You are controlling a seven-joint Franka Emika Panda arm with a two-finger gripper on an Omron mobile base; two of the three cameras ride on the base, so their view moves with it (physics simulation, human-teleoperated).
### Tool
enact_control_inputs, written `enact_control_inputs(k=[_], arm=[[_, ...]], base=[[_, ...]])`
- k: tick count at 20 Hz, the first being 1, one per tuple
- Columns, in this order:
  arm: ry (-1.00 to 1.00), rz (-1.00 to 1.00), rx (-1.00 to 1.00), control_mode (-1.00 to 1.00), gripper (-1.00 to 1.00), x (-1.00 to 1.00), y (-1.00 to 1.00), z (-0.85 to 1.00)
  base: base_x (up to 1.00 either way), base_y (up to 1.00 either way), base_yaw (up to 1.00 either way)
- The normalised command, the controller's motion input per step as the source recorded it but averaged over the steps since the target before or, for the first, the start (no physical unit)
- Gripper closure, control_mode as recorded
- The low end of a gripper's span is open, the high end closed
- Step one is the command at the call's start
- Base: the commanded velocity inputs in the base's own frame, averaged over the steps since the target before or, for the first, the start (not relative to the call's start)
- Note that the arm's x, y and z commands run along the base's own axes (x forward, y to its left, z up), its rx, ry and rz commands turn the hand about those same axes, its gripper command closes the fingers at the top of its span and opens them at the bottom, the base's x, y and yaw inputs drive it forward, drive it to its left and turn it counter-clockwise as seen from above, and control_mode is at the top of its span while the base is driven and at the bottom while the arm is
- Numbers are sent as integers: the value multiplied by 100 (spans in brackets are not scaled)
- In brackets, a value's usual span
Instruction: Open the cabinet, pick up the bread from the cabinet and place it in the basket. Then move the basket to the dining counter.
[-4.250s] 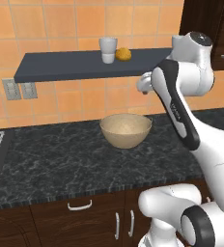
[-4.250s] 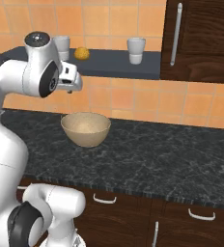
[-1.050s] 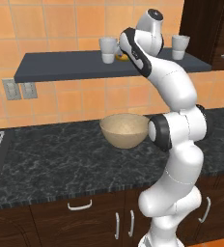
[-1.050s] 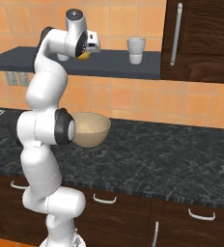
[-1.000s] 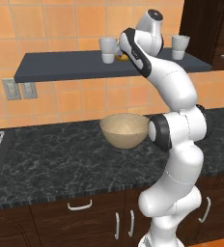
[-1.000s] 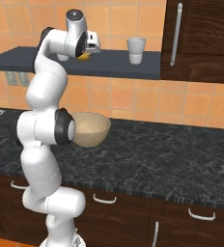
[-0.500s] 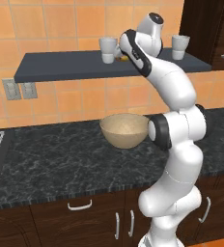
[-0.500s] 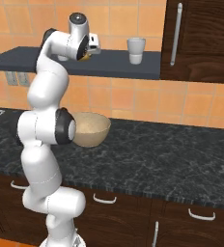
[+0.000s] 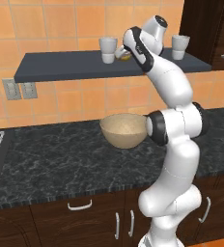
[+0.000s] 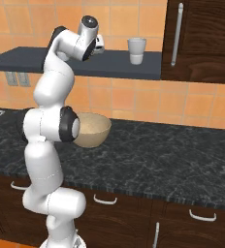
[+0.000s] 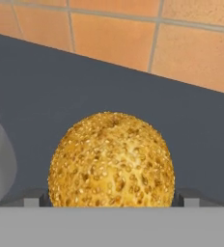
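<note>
Currently the arm stands fully extended upward from its base, the forearm rising past the basket (image 9: pixel 123 130) and the wrist bent over so that the hand reaches toward the dark grey shelf (image 9: pixel 61 70) at the 11 o'clock direction in the left base view. The gripper (image 9: pixel 123 53) sits level with the shelf top, at the bread (image 9: pixel 125 56), which shows as a small golden spot just beside the hand. In the right base view the hand (image 10: pixel 97 46) points toward 3 o'clock along the shelf (image 10: pixel 22 60).

In the hand view the bread (image 11: pixel 112 161) sits at 6 o'clock, a round seeded golden lump resting on the shelf surface (image 11: pixel 61 96), with a small dark fingertip (image 11: pixel 36 198) on each side of its base. The jaws are spread roughly to the width of the bread; whether the pads touch it cannot be determined.

One white cup (image 9: pixel 108 49) stands on the shelf just beside the bread at its 9 o'clock in the left base view; a second white cup (image 9: pixel 180 47) stands farther along at 3 o'clock. The basket (image 10: pixel 92 130) rests upright on the black-speckled worktop (image 10: pixel 158 160), below the shelf, near the arm's elbow joint.
</note>
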Motion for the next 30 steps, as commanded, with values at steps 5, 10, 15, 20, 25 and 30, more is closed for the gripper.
enact_control_inputs(k=[5,10,15,20,25,30], arm=[[0,2,0,-100,100,3,1,-1],[0,-8,0,-100,100,-17,-30,0],[-1,-22,0,-100,100,-100,-23,0],[0,-19,0,-100,100,-100,-2,18],[0,-6,-2,-100,100,-100,8,15],[0,-3,0,-100,100,-100,6,1]], base=[[0,0,0],[0,0,0],[0,0,0],[0,0,0],[0,0,0],[0,0,0]])
